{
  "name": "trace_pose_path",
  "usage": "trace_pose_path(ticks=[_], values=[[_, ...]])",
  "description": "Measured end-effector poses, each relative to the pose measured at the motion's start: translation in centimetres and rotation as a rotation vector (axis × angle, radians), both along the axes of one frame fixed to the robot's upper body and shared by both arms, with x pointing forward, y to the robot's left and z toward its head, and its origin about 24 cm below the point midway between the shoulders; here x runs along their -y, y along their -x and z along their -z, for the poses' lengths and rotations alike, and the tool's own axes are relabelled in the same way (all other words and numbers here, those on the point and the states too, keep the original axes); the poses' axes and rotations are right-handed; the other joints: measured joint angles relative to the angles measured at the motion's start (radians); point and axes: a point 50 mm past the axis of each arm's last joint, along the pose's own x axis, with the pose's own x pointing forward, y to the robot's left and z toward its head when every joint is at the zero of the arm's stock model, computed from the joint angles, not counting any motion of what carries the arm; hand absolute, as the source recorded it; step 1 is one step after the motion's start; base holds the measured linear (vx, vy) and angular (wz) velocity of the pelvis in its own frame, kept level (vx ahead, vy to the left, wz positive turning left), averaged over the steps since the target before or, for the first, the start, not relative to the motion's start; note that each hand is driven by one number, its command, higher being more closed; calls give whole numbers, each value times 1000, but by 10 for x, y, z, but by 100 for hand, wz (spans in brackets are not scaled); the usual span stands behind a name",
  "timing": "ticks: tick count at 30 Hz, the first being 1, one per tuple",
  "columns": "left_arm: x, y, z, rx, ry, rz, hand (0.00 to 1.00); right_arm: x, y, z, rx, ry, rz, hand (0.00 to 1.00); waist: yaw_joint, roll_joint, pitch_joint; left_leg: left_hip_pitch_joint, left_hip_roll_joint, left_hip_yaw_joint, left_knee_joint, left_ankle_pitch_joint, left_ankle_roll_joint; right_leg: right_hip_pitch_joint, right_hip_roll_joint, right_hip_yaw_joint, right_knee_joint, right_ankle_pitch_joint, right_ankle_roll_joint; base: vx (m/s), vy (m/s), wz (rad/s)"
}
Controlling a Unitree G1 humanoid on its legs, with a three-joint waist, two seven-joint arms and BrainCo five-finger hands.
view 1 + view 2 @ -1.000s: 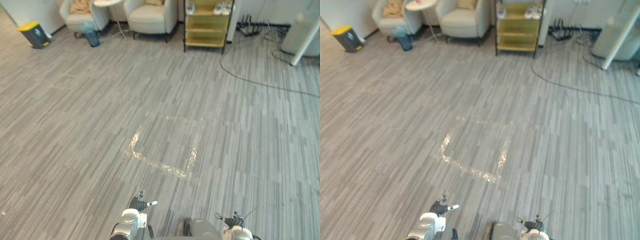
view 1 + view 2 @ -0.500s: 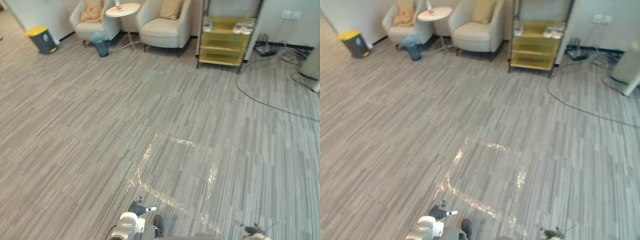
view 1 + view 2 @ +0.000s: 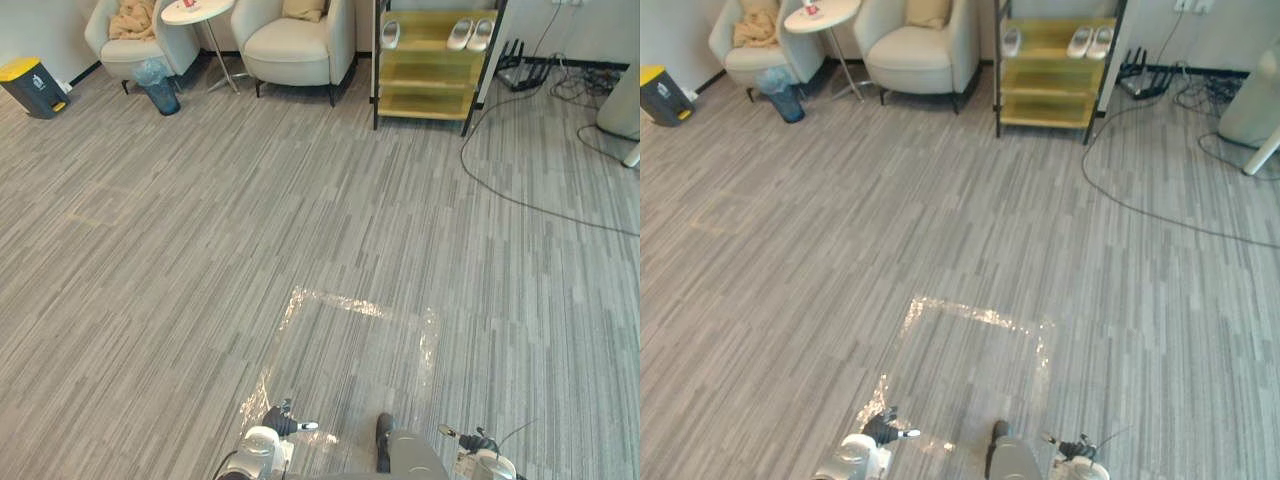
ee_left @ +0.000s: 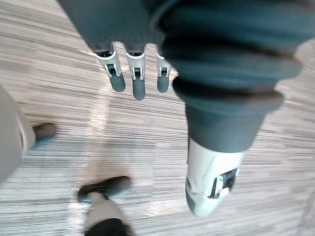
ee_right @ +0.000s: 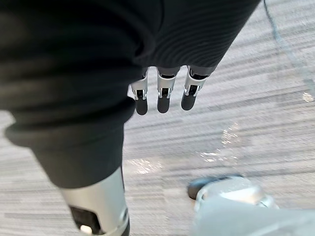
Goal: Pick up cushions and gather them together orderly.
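Note:
A tan cushion (image 3: 303, 8) leans on the back of the right cream armchair (image 3: 295, 50) at the far side of the room. On the left armchair (image 3: 125, 50) lies a crumpled tan cushion or cloth (image 3: 131, 18). My left hand (image 4: 138, 81) hangs over the grey floor with straight fingers and holds nothing. My right hand (image 5: 164, 96) hangs the same way, open and empty. Both armchairs are far from my hands, across the floor.
A round white side table (image 3: 196, 10) stands between the armchairs, a blue bin (image 3: 160, 92) beside it. A yellow shelf (image 3: 430, 60) with shoes stands at the back right. A yellow-lidded bin (image 3: 28, 85) stands far left. A black cable (image 3: 520, 195) lies at the right. A shiny taped square (image 3: 350, 345) marks the floor before me.
The whole picture has shifted, so the camera has moved; the armchairs and shelf now lie straight ahead. Both hands still hang low, empty.

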Motion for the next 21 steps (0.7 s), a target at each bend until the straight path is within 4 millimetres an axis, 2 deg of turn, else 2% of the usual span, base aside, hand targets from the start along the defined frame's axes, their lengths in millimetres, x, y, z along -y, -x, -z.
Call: trace_pose_path(ticks=[1, 2, 3, 5, 7, 8, 9, 10, 11, 12, 13, 14, 15, 16, 17, 18, 19, 21], values=[[3, 2, -1, 12, 18, -19, 0, -2, 2, 1, -6, 3, -16, 0, 13, 13, 5, -96, 51, 13, 213, -19, 14, 54, 15, -2, -2, -32, -11, 282, -75, -22], [2, 0, -2, 23, 20, -27, 0, -5, 3, 1, -6, -3, -15, 0, 14, 13, 6, -148, 62, 28, 241, -43, 32, 89, 13, 5, -11, -44, -10, 236, -49, -25], [2, 0, -2, 24, 20, -30, 0, -5, 3, 1, -5, -4, -14, 0, 14, 12, 5, -156, 61, 35, 230, -48, 32, 98, 11, 9, -17, -45, -9, 187, 6, -37], [1, -2, -3, 34, 18, -37, 0, -8, 1, 2, 3, -14, -6, 0, 24, 10, 6, -187, 24, 64, 36, -63, 46, 129, -10, 55, -38, -58, 7, 222, 67, -54], [2, -2, -3, 33, 21, -36, 0, -8, 0, 1, 6, -12, -6, 0, 26, 10, 8, -175, -56, 27, -269, -45, 42, 158, -34, 89, -61, -68, 28, 315, 131, -47], [2, -2, -3, 33, 25, -43, 0, -8, 1, 2, 2, -11, -7, 0, 27, 15, 10, -161, -88, -21, -437, 2, 30, 181, -36, 103, -79, -75, 41, 289, 131, -31], [2, -2, -3, 33, 26, -45, 0, -9, 2, 2, -2, -10, -10, 0, 27, 17, 11, -155, -96, -37, -483, 22, 25, 190, -36, 106, -87, -77, 48, 380, 200, -28], [3, -1, -3, 32, 27, -36, 0, -8, 6, 3, -14, -9, -9, 0, 27, 26, 12, -143, -101, -66, -587, 77, 10, 217, -26, 114, -105, -90, 69, 337, 191, -14], [4, -1, -3, 32, 27, -30, 0, -7, 6, 3, -16, -7, -10, 0, 27, 29, 11, -139, -99, -68, -601, 86, 8, 225, -22, 116, -108, -94, 77, 504, 316, -35], [2, 0, -3, 29, 16, -10, 0, -8, 9, 4, -35, -8, -22, 0, 45, 24, 3, -127, -117, -61, -589, 196, 52, 265, -34, 152, -119, -130, 113, 496, 315, -28], [0, 0, -2, 29, 10, -8, 0, -10, 10, 5, -40, -10, -32, 0, 45, -3, -5, -131, -149, -55, -563, 167, 78, 271, -66, 155, -118, -146, 127, 418, 261, -26], [-1, 0, -2, 28, 7, -5, 0, -12, 11, 5, -44, -12, -37, 0, 45, -14, -10, -131, -163, -52, -554, 150, 86, 273, -81, 156, -113, -151, 133, 437, 228, -5], [3, 0, -3, 30, 8, 23, 0, -16, 17, 7, -57, -23, -41, 0, 45, -33, -17, -119, -216, -32, -529, 95, 121, 224, -136, 206, 18, -170, 158, 444, 242, -8], [5, 1, -2, 28, 14, 29, 0, -14, 18, 7, -63, -19, -46, 0, 47, -29, -16, -94, -231, -19, -537, 84, 130, 168, -149, 246, 154, -172, 166, 520, 297, -17], [4, 1, -2, 27, 15, 20, 0, -12, 19, 7, -65, -13, -53, 0, 46, -35, -15, -60, -252, -7, -550, 82, 139, 96, -165, 282, 320, -168, 197, 323, 213, -15], [3, 1, -2, 26, 15, 18, 0, -12, 19, 7, -67, -12, -61, 0, 46, -38, -13, -47, -261, -6, -552, 79, 144, 75, -169, 291, 375, -163, 207, 396, 199, -3], [0, 6, 0, 8, 7, 10, 0, -12, 19, 7, -69, -14, -73, 0, 42, -34, -12, 35, -284, -8, -575, 58, 153, 2, -167, 307, 571, -178, 218, 465, 184, 10], [-4, 9, 2, -5, -4, 7, 0, -7, 17, 5, -60, 1, -75, 0, 31, -19, -20, 88, -278, -14, -605, 56, 151, -43, -164, 246, 571, -203, 187, 394, 99, 14]])
